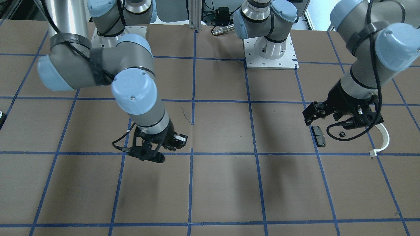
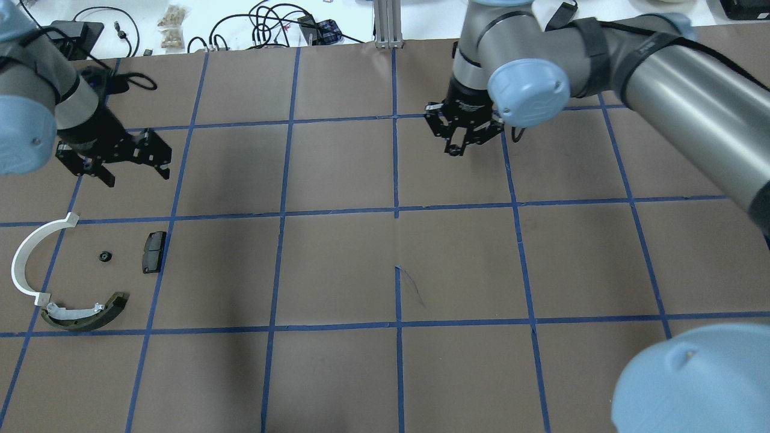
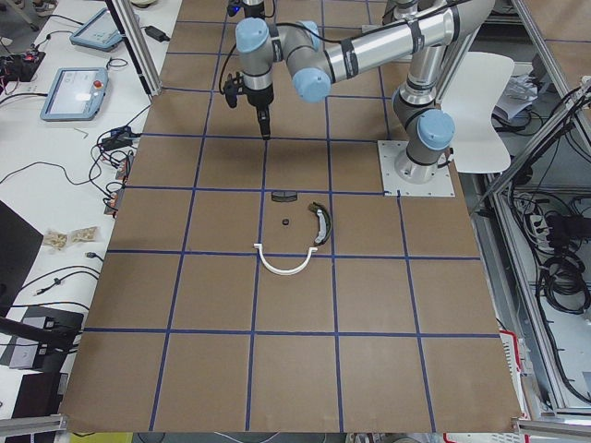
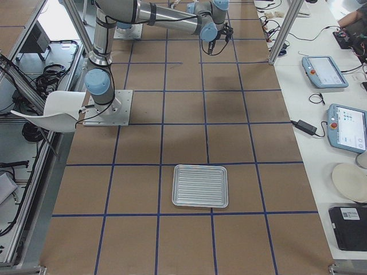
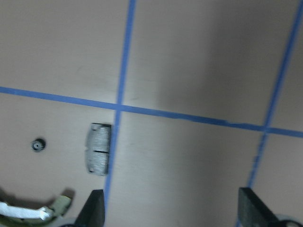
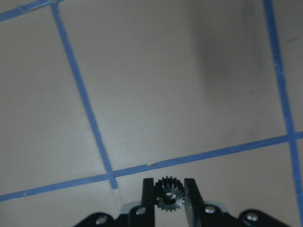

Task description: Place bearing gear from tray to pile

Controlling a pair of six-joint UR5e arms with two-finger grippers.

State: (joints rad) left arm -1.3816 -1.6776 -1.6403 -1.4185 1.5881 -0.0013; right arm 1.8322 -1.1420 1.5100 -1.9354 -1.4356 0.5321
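Black bearing gear point(image 6: 170, 194) clamped between the fingers of the right gripper point(image 2: 460, 147), in the air over the brown table point(image 2: 337, 264).
Its teeth show between the two pads in the right wrist view, well apart from the metal tray point(image 4: 200, 186) and from the pile. The left gripper point(image 2: 137, 174) hovers with its jaws wide apart, gripping nothing, near the pile: a white arc point(image 2: 30, 252), an olive brake shoe point(image 2: 90, 316), a dark pad point(image 2: 154, 251) and another small gear point(image 2: 105, 257).
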